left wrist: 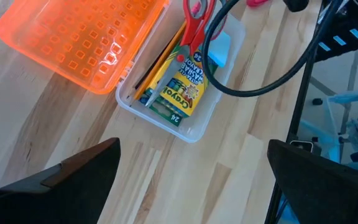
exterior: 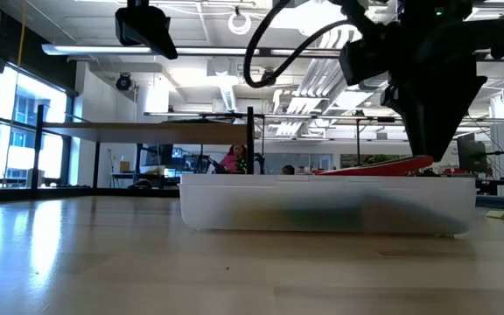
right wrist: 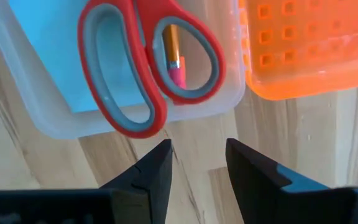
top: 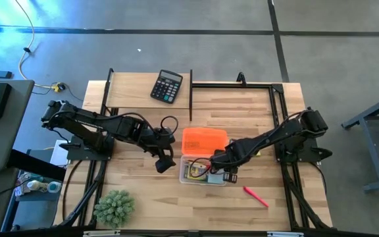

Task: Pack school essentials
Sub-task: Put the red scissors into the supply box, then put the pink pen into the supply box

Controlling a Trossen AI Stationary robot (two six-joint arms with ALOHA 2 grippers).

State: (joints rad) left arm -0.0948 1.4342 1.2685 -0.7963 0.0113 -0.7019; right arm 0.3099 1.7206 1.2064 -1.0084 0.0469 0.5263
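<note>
Your clear box sits mid-table, its orange lid open at its 12 o'clock. Inside lie the crayons, pencil, note pad and scissors. The pen lies on the table at the box's 4 o'clock. Your right gripper hovers at the box's 3 o'clock edge, jaws partly open, empty. Your left gripper waits at 9 o'clock, jaws wide, empty.

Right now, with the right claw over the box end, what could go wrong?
1. The scissors lie with their handles on the clear box rim, not flat inside; the orange lid may not close over them.
2. The right claw, empty and partly open, sits close to those handles and could knock them out.
3. The red pen lies on the table, unpacked.
</note>
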